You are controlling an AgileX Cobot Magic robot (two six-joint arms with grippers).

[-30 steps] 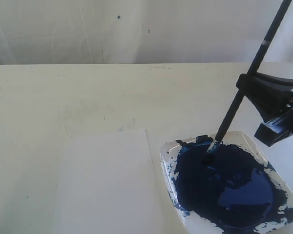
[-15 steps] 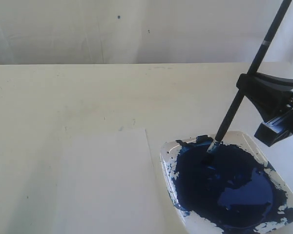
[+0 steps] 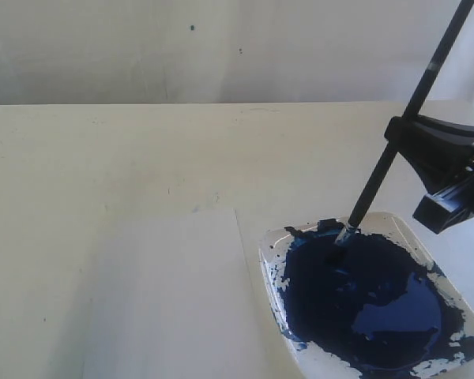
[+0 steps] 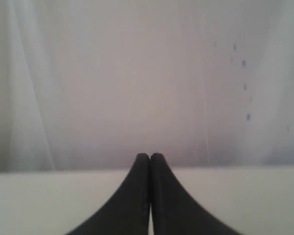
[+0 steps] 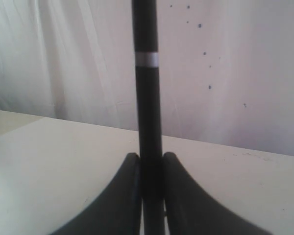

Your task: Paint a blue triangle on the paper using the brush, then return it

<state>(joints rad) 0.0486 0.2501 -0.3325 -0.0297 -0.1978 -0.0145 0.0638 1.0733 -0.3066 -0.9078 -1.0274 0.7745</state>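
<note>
My right gripper (image 3: 396, 140) (image 5: 150, 157) is shut on the brush's (image 3: 379, 178) (image 5: 148, 88) long black handle. The brush leans steeply, and its blue-stained tip rests in the dark blue paint at the far edge of the white paint tray (image 3: 408, 228). To the left of the tray lies the paper (image 3: 174, 292), a plain white sheet with nothing painted on it; no blue triangle shows. In the left wrist view my left gripper (image 4: 150, 157) is shut on nothing, over the cream table; the exterior view does not show it.
The cream table (image 3: 142, 158) stretches left and back to a white curtain (image 3: 221, 47). The paint tray sits at the front right, nearly touching the paper's right edge.
</note>
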